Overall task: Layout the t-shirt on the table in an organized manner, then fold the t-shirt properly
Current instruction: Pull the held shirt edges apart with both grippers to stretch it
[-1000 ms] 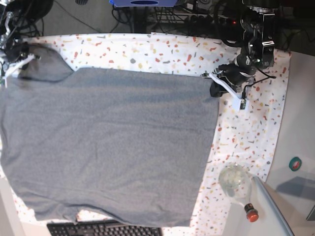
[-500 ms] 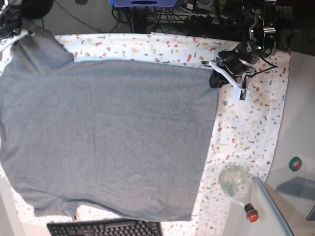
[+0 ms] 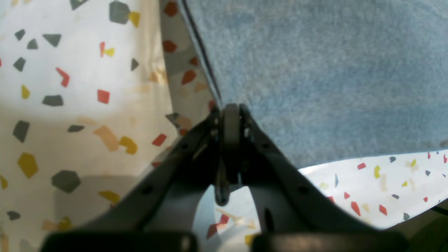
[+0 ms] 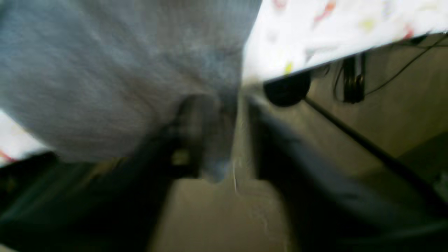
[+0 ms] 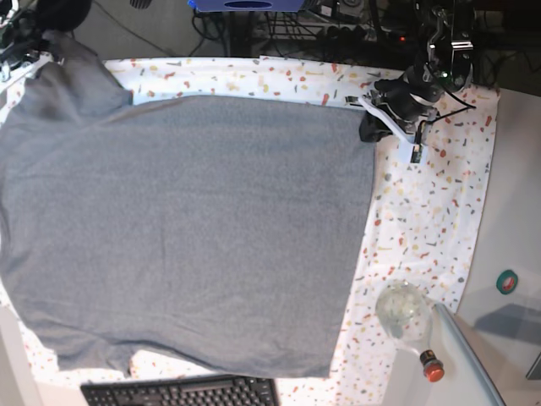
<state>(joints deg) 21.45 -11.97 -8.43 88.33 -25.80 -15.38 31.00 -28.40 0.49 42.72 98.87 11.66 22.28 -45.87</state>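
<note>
Across the table (image 5: 439,211) the t-shirt (image 5: 186,237) lies lengthwise, left fingers (image 3: 229,115) clamping its hem corner, right fingers (image 4: 190,129) apart.

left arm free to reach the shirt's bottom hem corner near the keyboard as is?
Probably not: left gripper is shut on the t-shirt corner at the far table edge; it must release first.

From my left gripper (image 5: 365,128), the bare table (image 5: 431,211) beside the t-shirt (image 5: 186,237) gives me open room down to the glass bulb (image 5: 401,309) and red-capped bottle (image 5: 432,364). Behind it, cables (image 5: 338,25) crowd the table's edge. The keyboard (image 5: 182,394) blocks the hem side opposite both grippers. Around my right gripper (image 4: 224,140), I see several black cables (image 4: 353,75) just past the table edge.
</note>
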